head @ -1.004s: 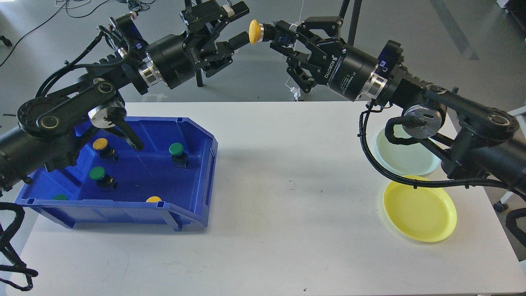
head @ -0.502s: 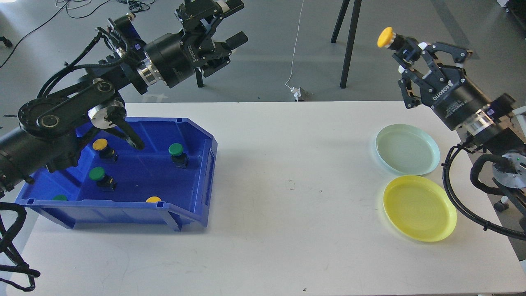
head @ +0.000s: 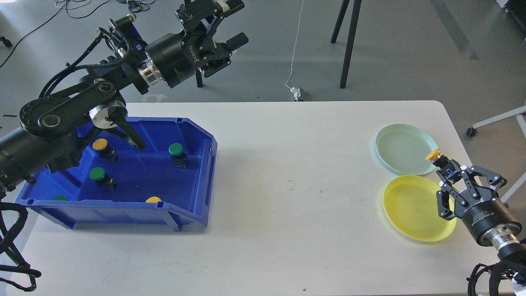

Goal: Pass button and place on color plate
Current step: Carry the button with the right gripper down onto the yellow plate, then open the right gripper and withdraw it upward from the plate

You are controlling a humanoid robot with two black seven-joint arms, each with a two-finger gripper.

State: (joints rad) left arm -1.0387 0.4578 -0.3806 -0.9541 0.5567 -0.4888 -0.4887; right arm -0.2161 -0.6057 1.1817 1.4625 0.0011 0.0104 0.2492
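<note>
My right gripper [head: 447,167] is shut on a yellow button [head: 432,155] and holds it low at the table's right side, between the pale green plate [head: 404,149] and the yellow plate [head: 413,209]. The button's cap hangs over the green plate's near right rim. My left gripper [head: 234,22] is open and empty, raised high above the far edge of the table. The blue bin [head: 135,176] at the left holds several yellow and green buttons.
A tripod's black legs [head: 347,41] stand on the floor beyond the table's far edge. A white cable and plug [head: 296,91] lie on the floor there. My left arm's elbow hangs over the bin's back left part.
My right gripper took the yellow button from the left gripper at the middle, swung right, then came down to the plates. The left gripper has stayed open and almost still.
</note>
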